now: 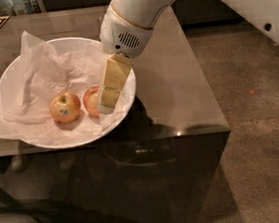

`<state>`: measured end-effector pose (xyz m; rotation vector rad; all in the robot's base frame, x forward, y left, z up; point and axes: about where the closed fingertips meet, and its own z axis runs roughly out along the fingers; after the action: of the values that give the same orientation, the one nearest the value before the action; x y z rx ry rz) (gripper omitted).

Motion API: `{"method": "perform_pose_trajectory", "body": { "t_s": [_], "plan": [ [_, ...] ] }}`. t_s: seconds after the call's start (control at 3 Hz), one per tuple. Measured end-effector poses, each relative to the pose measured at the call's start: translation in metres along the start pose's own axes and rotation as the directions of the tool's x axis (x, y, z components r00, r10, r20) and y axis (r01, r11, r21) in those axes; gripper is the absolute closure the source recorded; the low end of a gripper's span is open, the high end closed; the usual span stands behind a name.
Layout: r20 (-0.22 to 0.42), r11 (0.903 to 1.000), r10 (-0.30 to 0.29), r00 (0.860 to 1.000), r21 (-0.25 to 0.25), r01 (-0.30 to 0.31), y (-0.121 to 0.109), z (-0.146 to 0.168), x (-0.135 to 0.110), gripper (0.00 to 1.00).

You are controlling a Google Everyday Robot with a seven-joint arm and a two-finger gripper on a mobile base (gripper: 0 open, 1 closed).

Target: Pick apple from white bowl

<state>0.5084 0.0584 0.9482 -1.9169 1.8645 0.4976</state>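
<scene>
A small, round, yellow-orange apple [65,107] with a reddish blush sits upright, stem dimple on top, in the front part of the white bowl [8,85], left of its middle. 1 small dark sticker shows on the side facing the camera. The apple rests on crumpled white paper [40,79] that lines the bowl. The bowl is large, wide, shallow and glossy, and stands level near the front left of a dark table [176,79]. The gripper [104,106] hovers above the bowl's right side, near the apple but apart from it.
</scene>
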Motion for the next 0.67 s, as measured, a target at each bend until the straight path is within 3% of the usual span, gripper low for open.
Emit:
{"method": "perform_pose_trajectory", "body": {
  "t_s": [0.33,0.67],
  "plan": [
    [0.037,0.9973,0.025,0.999,-0.069,-0.022,-0.0016,0.0217,-0.0152,0.00],
    [0.037,0.9973,0.024,0.999,-0.070,-0.022,-0.0017,0.0224,-0.0152,0.00]
  ]
}}
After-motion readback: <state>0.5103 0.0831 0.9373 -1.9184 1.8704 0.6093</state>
